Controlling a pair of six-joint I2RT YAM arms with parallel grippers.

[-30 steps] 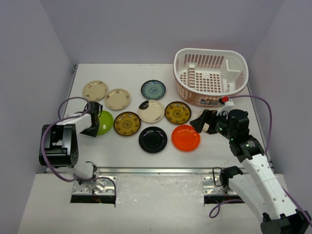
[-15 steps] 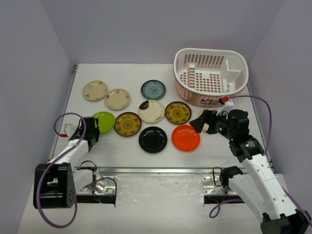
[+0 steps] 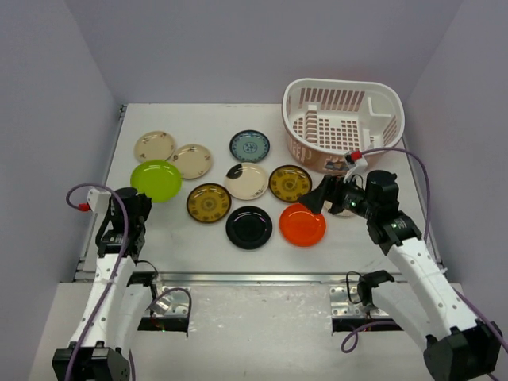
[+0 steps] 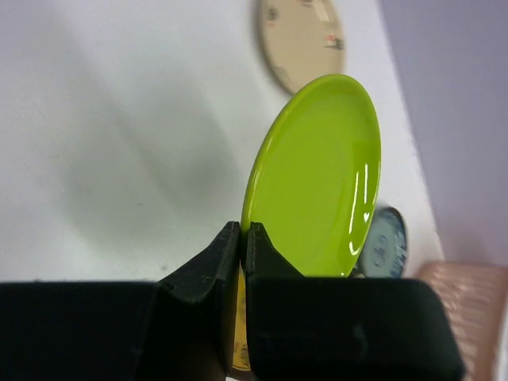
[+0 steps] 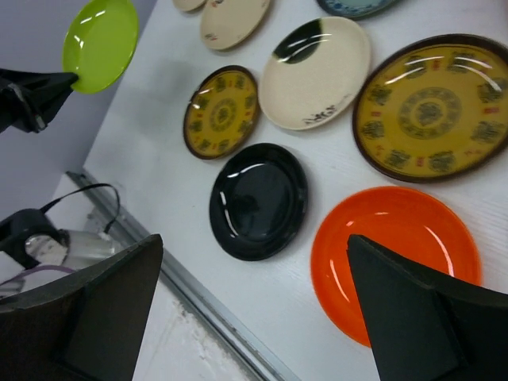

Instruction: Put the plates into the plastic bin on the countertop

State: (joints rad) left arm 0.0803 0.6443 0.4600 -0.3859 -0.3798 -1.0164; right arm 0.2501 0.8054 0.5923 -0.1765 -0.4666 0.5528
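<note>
Wide white countertop [image 3: 198, 254], and at its far right corner sits the bin [image 3: 302, 147], upright, open side up. Left of the bin the plates are spread flat in loose rows. Two cream floral plates [image 3: 155, 147] lie at far left, overlapping slightly. The blue plate [image 3: 249, 146] is mid-back, with the cream one with the dark patch [image 3: 245, 181] just in front of it. A brown-gold plate [image 3: 208, 202] lies to that one's left, and its twin [image 3: 290, 183] to the right. Nearest us are the black plate [image 3: 249, 227] and the orange plate [image 3: 302, 225], side by side.

Over to the right gripper [image 3: 316, 200]: jaws spread wide, nothing between them, hovering over the orange plate's far edge.

And the left gripper [image 4: 242, 238]: fingers pinched tight on the rim of the lime plate [image 4: 317, 182], which is held tilted, clear of the countertop, at the left side beside the floral pair.
</note>
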